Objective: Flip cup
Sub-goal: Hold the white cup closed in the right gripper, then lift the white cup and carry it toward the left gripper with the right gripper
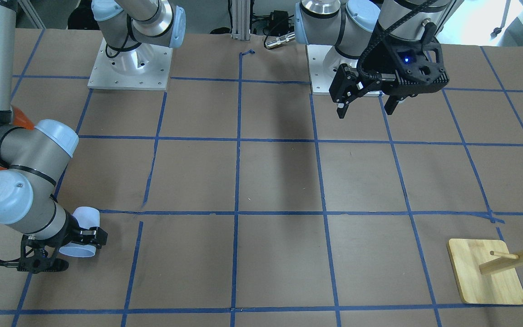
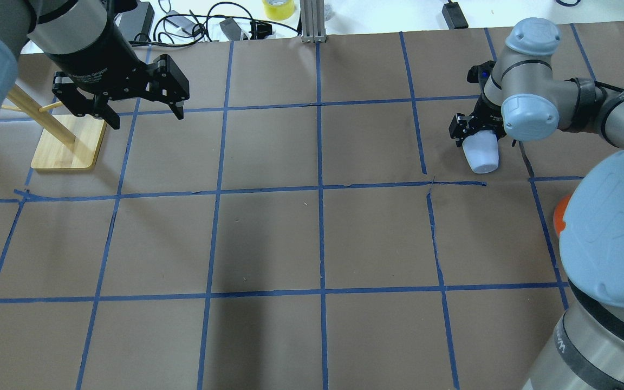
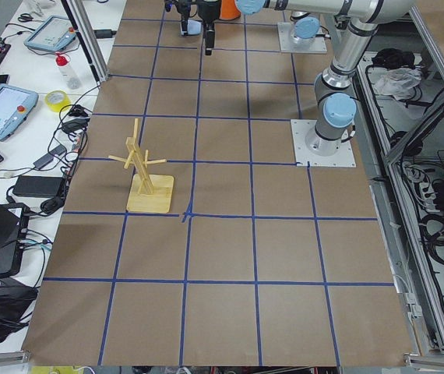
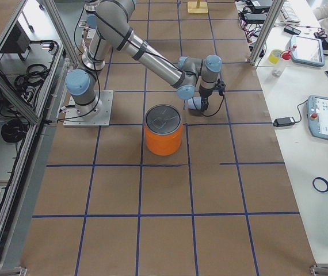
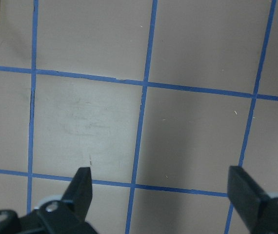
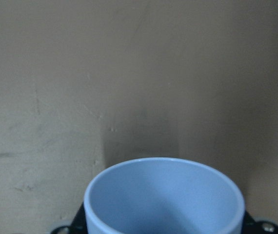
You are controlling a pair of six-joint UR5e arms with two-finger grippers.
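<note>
In the front-facing view the left arm [image 1: 402, 18] drops in from the top right with its wrist held high. The left gripper [image 1: 366, 106] hangs in the air and points downward, jaws spread wide with nothing between them. In its own wrist view the two fingertips [image 5: 83, 178] sit far apart at the bottom of the frame. The right arm [image 1: 25, 154] runs down the left edge of the front-facing view, elbow bent and wrist sloping to the lower right. The right gripper [image 1: 77, 240] sits low, jaws clamped on the sides of the cup [image 1: 86, 217], which is held tilted with its mouth toward the bottom of that view.
</note>
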